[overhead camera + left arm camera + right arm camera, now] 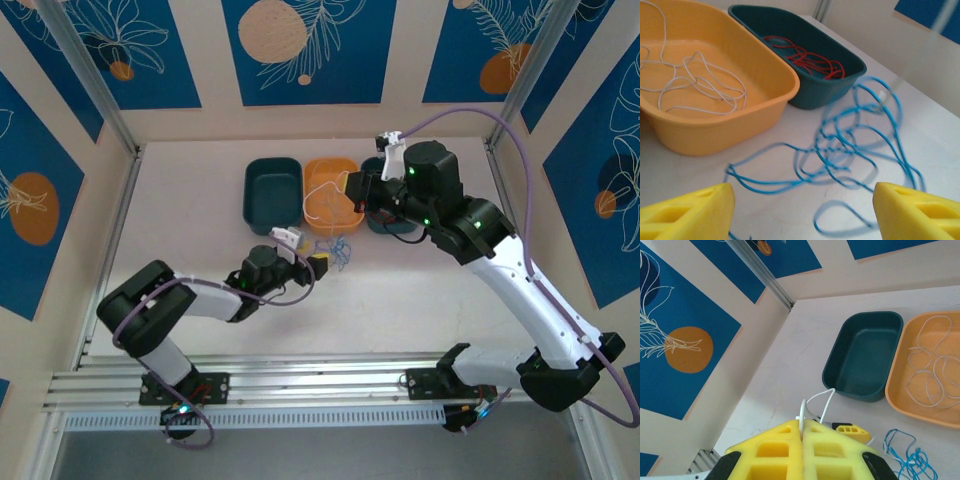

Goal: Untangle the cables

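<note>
Clearly the blue cable point(832, 150) is the work that is left: it lies as 1 loose knot of loops on the bare tabletop point(935, 135), just in front of the bins and in none of them. The red cable point(810, 57) already lies alone in a teal bin point(825, 92), apart from the other 2. The white cable point(705, 82) is coiled in the orange bin point(715, 135) beside it, though 1 end seems not yet let go: the right end effector point(802, 427) has its fingers pressed together on a thin white strand, held above the bins. Whether that strand belongs to the coil below I cannot tell for sure, but the top view suggests it does. The left end effector point(803, 202) hangs low over the blue loops with its fingers apart and nothing between them. On the other side of the orange bin stands an empty bin point(860, 355), also teal. I judge about 2 of 3 cables sorted. What remains is releasing the white strand, then lifting the blue tangle, working its loops free and probably dropping it in the empty bin.
</note>
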You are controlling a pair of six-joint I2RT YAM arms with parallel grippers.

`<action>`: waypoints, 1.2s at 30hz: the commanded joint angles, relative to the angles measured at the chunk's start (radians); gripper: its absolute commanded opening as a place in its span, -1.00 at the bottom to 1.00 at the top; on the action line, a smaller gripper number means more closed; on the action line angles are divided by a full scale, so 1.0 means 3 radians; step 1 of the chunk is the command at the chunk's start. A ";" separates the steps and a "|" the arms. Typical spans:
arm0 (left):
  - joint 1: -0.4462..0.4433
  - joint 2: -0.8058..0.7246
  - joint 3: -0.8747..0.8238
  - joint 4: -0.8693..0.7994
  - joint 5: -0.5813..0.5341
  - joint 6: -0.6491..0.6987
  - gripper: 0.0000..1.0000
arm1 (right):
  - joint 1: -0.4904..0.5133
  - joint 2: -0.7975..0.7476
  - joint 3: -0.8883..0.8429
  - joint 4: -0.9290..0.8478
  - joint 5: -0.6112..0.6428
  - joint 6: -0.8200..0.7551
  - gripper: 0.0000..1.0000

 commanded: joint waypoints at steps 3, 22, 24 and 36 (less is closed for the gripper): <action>-0.0034 0.0259 0.0202 0.0424 0.0034 0.0020 0.44 | 0.0035 0.0048 0.0161 0.0052 -0.0169 0.0042 -1.00; -0.0050 0.0612 0.0372 0.0230 0.0215 -0.0069 -0.45 | 0.0127 0.0051 0.0243 0.0124 -0.0299 0.0006 -1.00; -0.0053 0.0638 0.0359 0.0223 0.0162 -0.0109 -0.53 | 0.0133 0.0020 0.0259 0.0124 -0.0300 -0.0005 -1.00; -0.0049 0.0756 0.0231 0.0386 -0.0006 -0.0343 -0.66 | 0.0147 -0.0133 0.0208 0.0116 -0.0090 -0.0069 -1.00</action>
